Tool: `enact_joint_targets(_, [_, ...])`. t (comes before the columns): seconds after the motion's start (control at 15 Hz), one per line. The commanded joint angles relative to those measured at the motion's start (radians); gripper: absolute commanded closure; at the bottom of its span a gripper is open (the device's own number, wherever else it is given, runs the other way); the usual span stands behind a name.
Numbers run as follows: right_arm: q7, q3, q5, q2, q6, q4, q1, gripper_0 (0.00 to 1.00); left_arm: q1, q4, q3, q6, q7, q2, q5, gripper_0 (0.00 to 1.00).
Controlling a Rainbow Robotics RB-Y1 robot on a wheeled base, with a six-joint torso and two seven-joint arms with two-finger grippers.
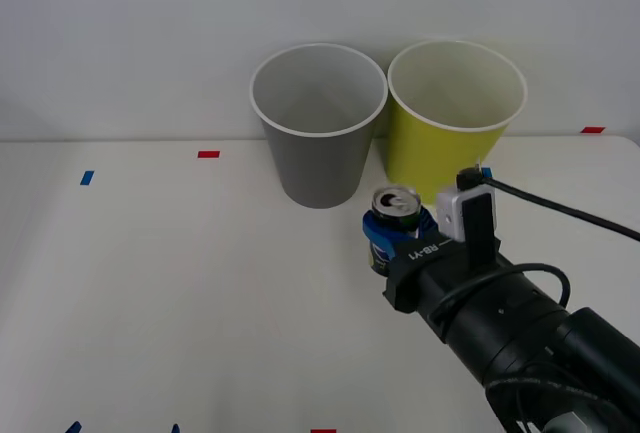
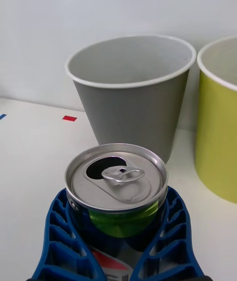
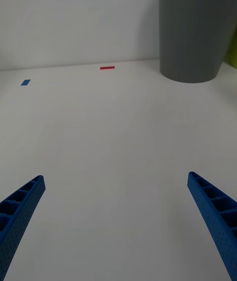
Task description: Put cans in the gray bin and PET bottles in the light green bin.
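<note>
A small can [image 1: 396, 215] with a silver pull-tab top stands upright in front of the two bins, between them. My right gripper [image 1: 398, 241] is shut on the can [image 2: 116, 182], its blue fingers [image 2: 57, 234] curving round the dark body. Whether the can rests on the table or hangs just above it, I cannot tell. The gray bin [image 1: 318, 143] [image 2: 133, 108] stands just behind and to the left, and the light green bin [image 1: 452, 148] [image 2: 217, 133] just behind and to the right. My left gripper [image 3: 116, 177] is open over bare table, left of the gray bin [image 3: 197, 29]. PET bottles are out of view.
The bins stand side by side, touching, against the white back wall. Small tape marks lie on the white table: red [image 1: 208, 154], blue [image 1: 86, 178], red [image 1: 592, 130]. A black cable [image 1: 560, 208] runs from the right wrist camera. Wide free table lies to the left.
</note>
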Motion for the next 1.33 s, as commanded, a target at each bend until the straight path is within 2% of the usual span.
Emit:
enact_joint_targets(0.07, [-0.022,-0.052,-0.06,0.03,0.105,-0.056,-0.108,1.0,0.0,0.0,0.0,0.0,0.0,0.0,0.0,0.0])
enact_joint_targets(0.2, [-0.026,-0.085,-0.106,0.044,0.124,-0.057,-0.175,1.0,0.0,0.0,0.0,0.0,0.0,0.0,0.0,0.0])
enact_joint_targets(0.4, [-0.011,-0.17,-0.229,0.103,0.216,-0.057,-0.289,1.0,0.0,0.0,0.0,0.0,0.0,0.0,0.0,0.0])
enact_joint_targets(0.67, [-0.019,-0.193,-0.237,0.094,0.242,-0.027,-0.444,1.0,0.0,0.0,0.0,0.0,0.0,0.0,0.0,0.0])
enact_joint_targets(1.07, [-0.032,-0.211,-0.229,0.1,0.233,0.226,-0.706,1.0,0.0,0.0,0.0,0.0,0.0,0.0,0.0,0.0])
enact_joint_targets(1.33, [-0.032,-0.213,-0.231,0.088,0.072,0.446,-0.82,1.0,0.0,0.0,0.0,0.0,0.0,0.0,0.0,0.0])
